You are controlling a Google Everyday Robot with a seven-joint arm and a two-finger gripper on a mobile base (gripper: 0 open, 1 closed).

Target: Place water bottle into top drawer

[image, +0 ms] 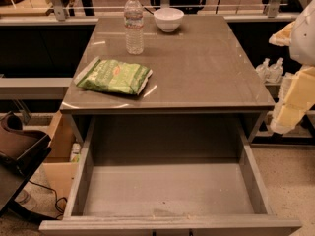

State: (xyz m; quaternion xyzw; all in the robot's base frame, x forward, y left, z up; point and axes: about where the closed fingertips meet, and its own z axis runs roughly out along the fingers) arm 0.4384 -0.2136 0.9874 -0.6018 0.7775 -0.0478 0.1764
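Note:
The water bottle [134, 23], clear ribbed plastic with a white cap, stands upright near the back left of the grey table top [206, 68]. The top drawer [167, 191] is pulled out wide open under the table's front edge, and its flat grey bottom holds nothing. My gripper [288, 109], pale yellow and part of the arm, is at the right edge of the view. It is beside the table's right front corner, far from the bottle, and holds nothing that I can see.
A white bowl [169, 18] sits just right of the bottle. A green snack bag [114, 76] lies at the table's front left. Two tiny pump-top bottles [269, 69] stand off the right side. A tan wooden box [59, 151] and a brown seat [19, 141] are at the left.

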